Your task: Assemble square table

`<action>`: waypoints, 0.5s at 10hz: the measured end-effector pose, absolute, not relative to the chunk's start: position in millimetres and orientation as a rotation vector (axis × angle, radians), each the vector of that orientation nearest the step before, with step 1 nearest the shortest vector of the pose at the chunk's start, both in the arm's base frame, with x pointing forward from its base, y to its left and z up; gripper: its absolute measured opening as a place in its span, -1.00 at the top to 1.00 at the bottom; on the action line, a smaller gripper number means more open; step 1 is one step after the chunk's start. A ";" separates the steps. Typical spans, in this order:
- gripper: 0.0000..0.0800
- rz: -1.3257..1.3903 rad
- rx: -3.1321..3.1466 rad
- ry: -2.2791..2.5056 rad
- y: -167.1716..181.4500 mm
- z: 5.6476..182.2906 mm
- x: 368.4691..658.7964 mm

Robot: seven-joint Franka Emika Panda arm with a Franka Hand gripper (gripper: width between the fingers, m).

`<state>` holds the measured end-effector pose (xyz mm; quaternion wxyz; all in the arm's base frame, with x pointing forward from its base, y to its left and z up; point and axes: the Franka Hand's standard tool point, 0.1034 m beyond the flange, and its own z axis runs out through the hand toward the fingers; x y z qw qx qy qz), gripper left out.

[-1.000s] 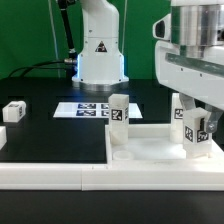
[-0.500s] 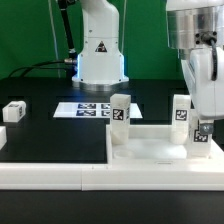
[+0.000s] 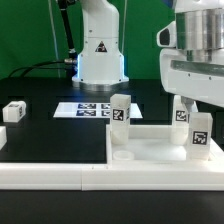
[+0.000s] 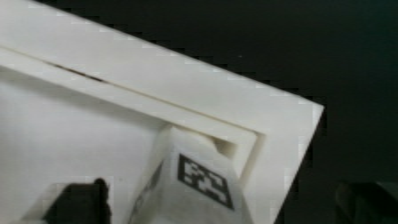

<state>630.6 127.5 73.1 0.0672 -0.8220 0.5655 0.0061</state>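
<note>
The end effector [image 4: 217, 200] gapes wide around the tagged leg [image 3: 199, 138], which stands between its fingers [image 4: 79, 201] on the tabletop's [image 3: 150, 150] corner.

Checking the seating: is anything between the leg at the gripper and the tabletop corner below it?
Nothing visible: the leg under the gripper stands right at the tabletop corner, with no other part between.

I see rimmed white slab [image 3: 150, 150] flat by counter's front edge; first leg [image 3: 118, 110], second leg [image 3: 181, 110], third leg [image 3: 199, 135] upright at corners; fourth leg [image 3: 13, 111] loose near counter's edge on exterior view's left.
</note>
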 end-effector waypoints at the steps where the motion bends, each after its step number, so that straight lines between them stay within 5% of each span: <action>1: -0.62 0.009 -2.551 1.593 126.6 73.1 630.7; 5: -0.62 -0.048 -2.858 1.035 125.5 73.0 630.7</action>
